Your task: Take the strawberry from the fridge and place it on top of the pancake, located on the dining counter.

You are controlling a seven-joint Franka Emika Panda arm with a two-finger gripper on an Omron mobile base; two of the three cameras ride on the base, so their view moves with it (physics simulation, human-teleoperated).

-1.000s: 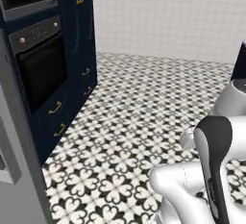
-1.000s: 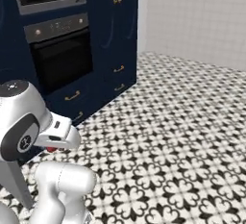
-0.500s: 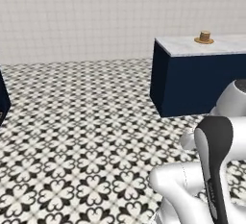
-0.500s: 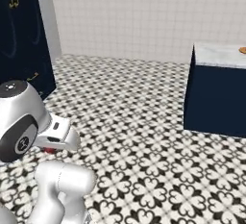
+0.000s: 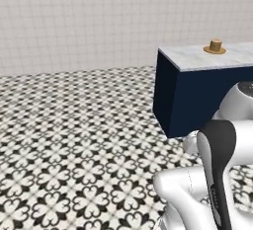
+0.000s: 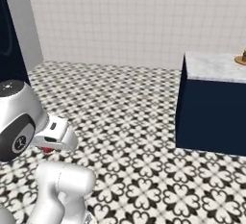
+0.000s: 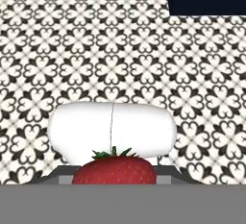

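From the left base view, the long marble-topped dining counter with its navy blue base (image 5: 207, 91) stands ahead across the patterned black-and-white tile floor (image 5: 74, 145). The small tan-brown pancake stack on its flat orange-brown plate (image 5: 215, 47) sits near the counter's end, well away from the fingers, waiting for its topping.

From the right base view, the two-finger gripper (image 6: 48, 147) hangs low and tucked close beneath the white arm, probably so the load travels safely while the base drives. A speck of red, the tiny bright red strawberry (image 6: 47, 149), peeks out just under the hand. The counter is well apart from it, with the plate at its far right end.

In the hand view, the strawberry (image 7: 114, 169) sits right between the fingers, green leaves up; the jaws are held wide apart by it and clamp it. Floor tiles lie beyond the fingers, the counter's dark base farther off.
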